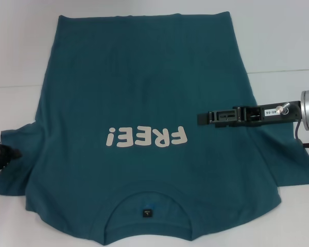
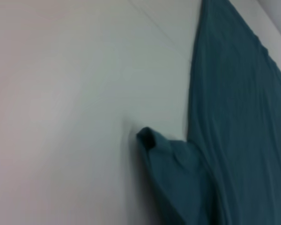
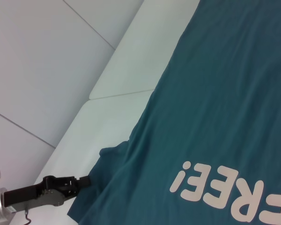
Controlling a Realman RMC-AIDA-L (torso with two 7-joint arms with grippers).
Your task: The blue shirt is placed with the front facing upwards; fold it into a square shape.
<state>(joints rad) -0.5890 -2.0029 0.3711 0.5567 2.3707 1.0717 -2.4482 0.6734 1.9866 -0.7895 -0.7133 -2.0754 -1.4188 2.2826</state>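
The blue shirt [image 1: 144, 92] lies spread flat on the white table, front up, with its cream "FREE!" lettering [image 1: 147, 137] and the collar with a dark neck label [image 1: 146, 212] nearest me. My right gripper [image 1: 201, 118] reaches in from the right, above the shirt's right side beside the lettering. At the table's left edge my left gripper [image 1: 4, 153] sits against the end of the left sleeve [image 1: 13, 170]. The right wrist view shows the left gripper [image 3: 85, 180] touching that sleeve's edge. The left wrist view shows the sleeve [image 2: 175, 178] with its tip bunched up.
The white table [image 1: 20, 56] shows bare surface left of the shirt and at the far right [image 1: 283, 51]. A seam in the table surface runs across behind the shirt. The shirt's right sleeve [image 1: 293, 164] lies under my right arm.
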